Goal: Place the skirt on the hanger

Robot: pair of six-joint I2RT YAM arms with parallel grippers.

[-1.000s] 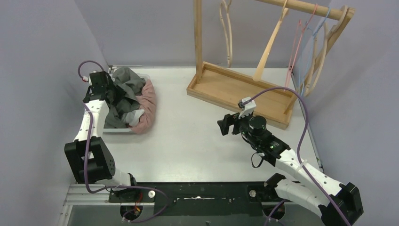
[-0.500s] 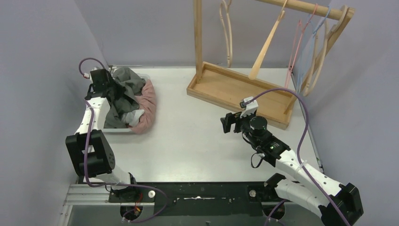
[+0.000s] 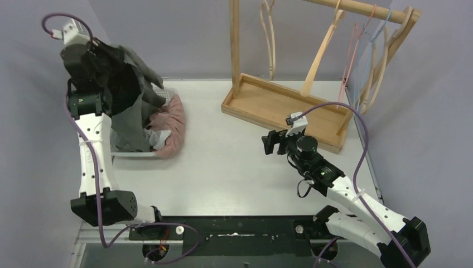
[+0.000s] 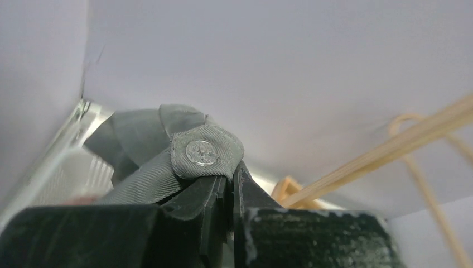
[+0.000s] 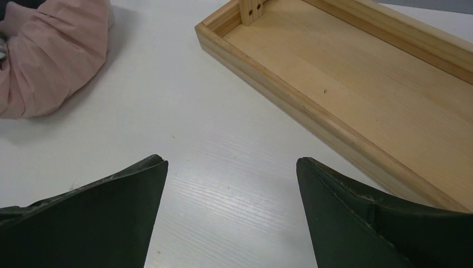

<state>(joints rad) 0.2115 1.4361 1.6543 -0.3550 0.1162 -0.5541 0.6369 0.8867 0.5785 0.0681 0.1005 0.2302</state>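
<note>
Top external view: the dark grey skirt [image 3: 125, 95] hangs at the far left, well apart from the wooden rack [image 3: 279, 106].
The left end effector [image 4: 230, 178] is clamped shut on a grey twill tab with a round snap and is held high above the counter [image 3: 223, 167]. From it the skirt drapes down into the white basket [image 3: 134, 154], beside a pink garment [image 3: 170, 120]. The counter is pale and matte, enclosed by plain lilac-grey walls. At the back right, a wooden hanger [image 3: 318, 56] and thin wire ones dangle from the rack's rail. The right end effector [image 5: 231, 167] hovers over bare counter near the rack's base, its jaws spread wide with nothing between them.
</note>
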